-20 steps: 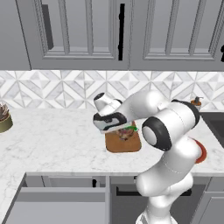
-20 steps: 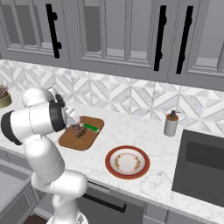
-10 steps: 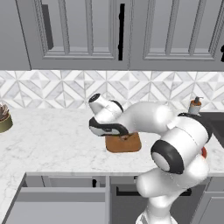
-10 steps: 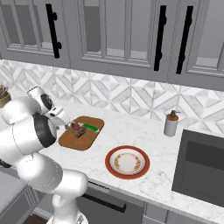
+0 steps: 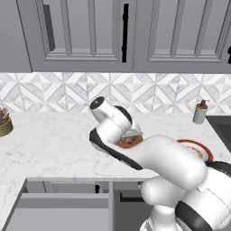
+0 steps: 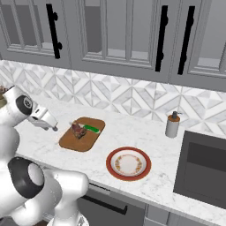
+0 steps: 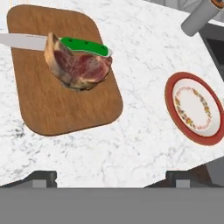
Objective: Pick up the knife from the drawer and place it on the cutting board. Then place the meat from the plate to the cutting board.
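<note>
1. Hand view: the gripper (image 7: 111,177) shows 2 dark fingertips (image 7: 41,177) spread wide apart with nothing between them, above bare marble counter (image 7: 144,140).
2. Next comes the cutting board (image 7: 57,103), brown wood with rounded corners.
3. On it lies the meat (image 7: 81,68), a reddish-brown piece with a pale fatty edge, resting partly over the knife (image 7: 85,47); its green handle and silver blade stick out either side.
4. Farther off sits the plate (image 7: 194,107), red-rimmed, near a bottle (image 7: 199,17).

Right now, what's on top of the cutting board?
The meat and the knife lie on the board. The meat overlaps the knife, hiding where blade meets handle.
</note>
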Controlling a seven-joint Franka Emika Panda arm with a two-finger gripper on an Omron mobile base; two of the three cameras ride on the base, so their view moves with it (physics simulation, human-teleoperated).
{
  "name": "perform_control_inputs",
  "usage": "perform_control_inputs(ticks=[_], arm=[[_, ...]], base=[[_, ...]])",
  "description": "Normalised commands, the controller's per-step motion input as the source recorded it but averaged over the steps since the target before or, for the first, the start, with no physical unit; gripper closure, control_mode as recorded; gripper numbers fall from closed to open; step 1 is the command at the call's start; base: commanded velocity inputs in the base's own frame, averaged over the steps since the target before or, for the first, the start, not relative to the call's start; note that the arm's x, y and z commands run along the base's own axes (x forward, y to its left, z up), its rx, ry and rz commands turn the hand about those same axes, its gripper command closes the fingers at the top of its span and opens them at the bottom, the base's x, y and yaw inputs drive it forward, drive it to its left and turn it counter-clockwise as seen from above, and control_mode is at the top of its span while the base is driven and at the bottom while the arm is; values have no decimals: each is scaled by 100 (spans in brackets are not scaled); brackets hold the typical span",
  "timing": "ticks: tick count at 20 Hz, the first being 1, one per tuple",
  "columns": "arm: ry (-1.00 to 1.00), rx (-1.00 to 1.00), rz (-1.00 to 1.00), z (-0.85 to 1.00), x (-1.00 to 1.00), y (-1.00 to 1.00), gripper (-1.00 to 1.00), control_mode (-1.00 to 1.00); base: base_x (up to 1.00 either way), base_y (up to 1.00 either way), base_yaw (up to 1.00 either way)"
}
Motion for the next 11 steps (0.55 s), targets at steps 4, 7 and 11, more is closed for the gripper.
perform_control_inputs(ticks=[4, 7, 11], arm=[[-8, 2, 0, 43, -60, -63, -100, -100], [-1, 10, 0, 40, -41, -86, -100, -100], [0, 18, 0, 34, -24, -100, -100, -100]], base=[[0, 0, 0], [0, 0, 0], [0, 0, 0]])
